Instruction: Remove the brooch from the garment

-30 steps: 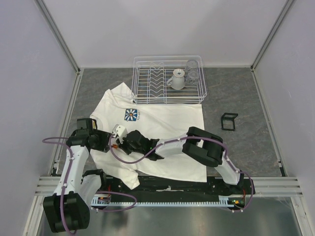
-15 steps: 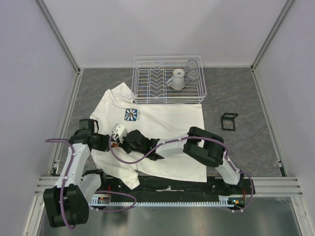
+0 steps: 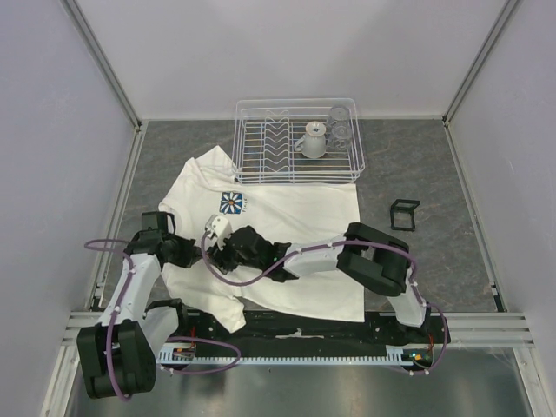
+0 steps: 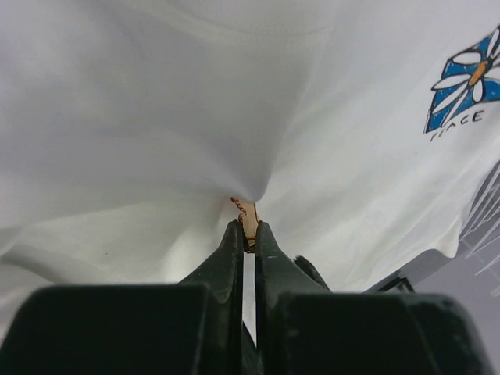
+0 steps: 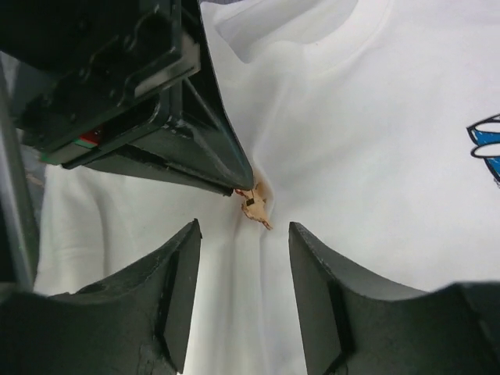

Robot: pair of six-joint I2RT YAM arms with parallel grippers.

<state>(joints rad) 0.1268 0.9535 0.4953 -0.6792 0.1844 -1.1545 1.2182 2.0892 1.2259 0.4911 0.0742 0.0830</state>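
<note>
At mid-frame of the left wrist view, the brooch [image 4: 248,212] is pinched by the left hand [image 4: 244,233]; the right hand [image 5: 242,258] is held apart. The white T-shirt [image 4: 141,117], puckered there, may be torn if tugged.

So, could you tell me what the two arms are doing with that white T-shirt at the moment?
They are working a tiny orange brooch off the white T-shirt. The left gripper is shut on the brooch, and the fabric puckers toward it, so the pin is not yet free. The right gripper is open over the shirt, its jaws either side of that spot.
</note>
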